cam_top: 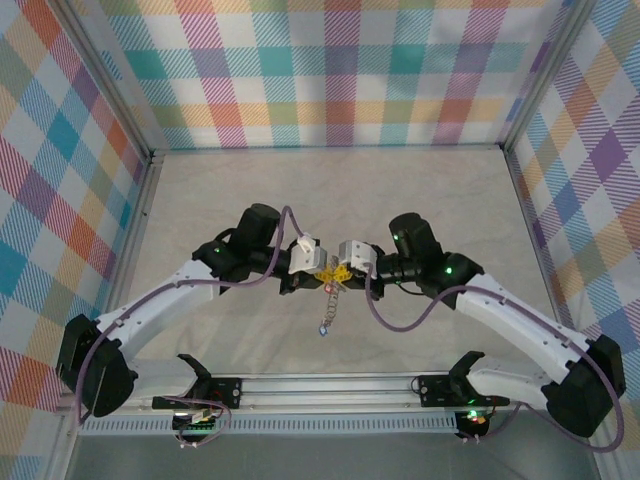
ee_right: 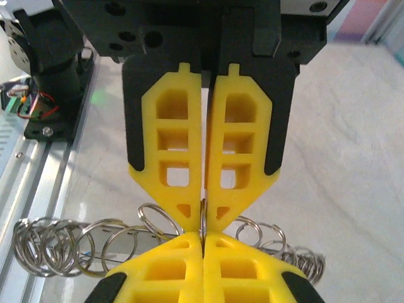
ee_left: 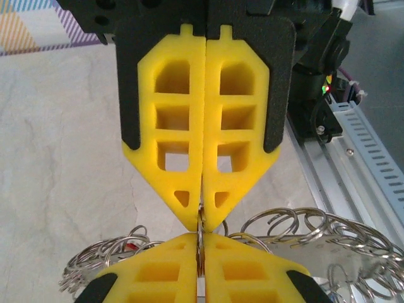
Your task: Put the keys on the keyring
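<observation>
Above the table's middle my left gripper (cam_top: 322, 270) and right gripper (cam_top: 345, 272) meet tip to tip. The left one is opening, the right one is shut on a thin silvery keyring (ee_left: 199, 239), seen edge-on between the yellow fingertips. In the left wrist view my left gripper (ee_left: 202, 219) comes from below and the right one's fingers (ee_left: 158, 278) from above. The right wrist view mirrors this, with the right gripper (ee_right: 203, 216) pinching the keyring (ee_right: 203, 214). A thin chain (cam_top: 326, 305) dangles under the tips. A small red bit (ee_left: 129, 242), perhaps a key head, shows among the metal loops; the keys themselves I cannot make out.
Several silvery loops (ee_left: 271, 224) and a flat metal piece (ee_left: 353, 252) hang or lie just under the fingertips, and the loops (ee_right: 53, 243) also show in the right wrist view. The aluminium rail (cam_top: 320, 385) runs along the near edge. Checked walls (cam_top: 330, 70) enclose the pale tabletop (cam_top: 330, 190).
</observation>
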{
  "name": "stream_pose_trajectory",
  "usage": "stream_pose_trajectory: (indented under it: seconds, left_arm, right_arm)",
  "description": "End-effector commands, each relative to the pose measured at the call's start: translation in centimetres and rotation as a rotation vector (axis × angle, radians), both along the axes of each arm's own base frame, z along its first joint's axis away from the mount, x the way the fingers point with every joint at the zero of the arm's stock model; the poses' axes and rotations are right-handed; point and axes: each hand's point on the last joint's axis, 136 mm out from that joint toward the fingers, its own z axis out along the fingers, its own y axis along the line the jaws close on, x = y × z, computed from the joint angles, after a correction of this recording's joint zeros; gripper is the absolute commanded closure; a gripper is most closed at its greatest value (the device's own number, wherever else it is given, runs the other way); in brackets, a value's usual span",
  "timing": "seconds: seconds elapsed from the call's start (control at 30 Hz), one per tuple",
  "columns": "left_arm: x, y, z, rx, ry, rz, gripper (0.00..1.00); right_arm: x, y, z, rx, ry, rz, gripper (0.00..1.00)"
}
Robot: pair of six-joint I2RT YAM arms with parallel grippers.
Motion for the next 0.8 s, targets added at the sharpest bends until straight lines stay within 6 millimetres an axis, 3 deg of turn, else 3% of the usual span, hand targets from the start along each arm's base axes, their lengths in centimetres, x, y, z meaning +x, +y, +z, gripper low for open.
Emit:
stream_pose_trajectory:
  seconds: [0.0,0.17,0.27,0.37,0.6,0.77]
  left_arm:
    - [-0.1,0.0,-0.9,0.049,0.038,-0.004,0.9]
    - [0.3,0.0,-1.2,0.066,0.041,0.013,0.9]
    - [0.0,0.0,-1.0,0.054,0.039,-0.002,1.0]
    - [-0.4,0.0,-0.7,0.025,0.022,-0.016,1.0]
    - [-0.8,0.0,0.1,-0.028,-0.009,-0.022,1.0]
    - [-0.8,-0.4,0.8,-0.095,-0.026,-0.028,1.0]
  right_arm:
    - [-0.3,-0.5,-0.5,-0.063,0.013,0.008,1.0]
    - [0.3,-0.1,-0.1,-0.074,0.009,-0.005,1.0]
    - [0.1,0.6,0.8,-0.025,0.011,0.012,1.0]
    - [-0.2,1.0,1.5,0.041,0.01,0.022,1.0]
    - [-0.9,-0.1,1.2,0.105,0.034,0.026,0.82]
    - [-1.3,-1.0,1.0,0.111,0.043,0.018,0.8]
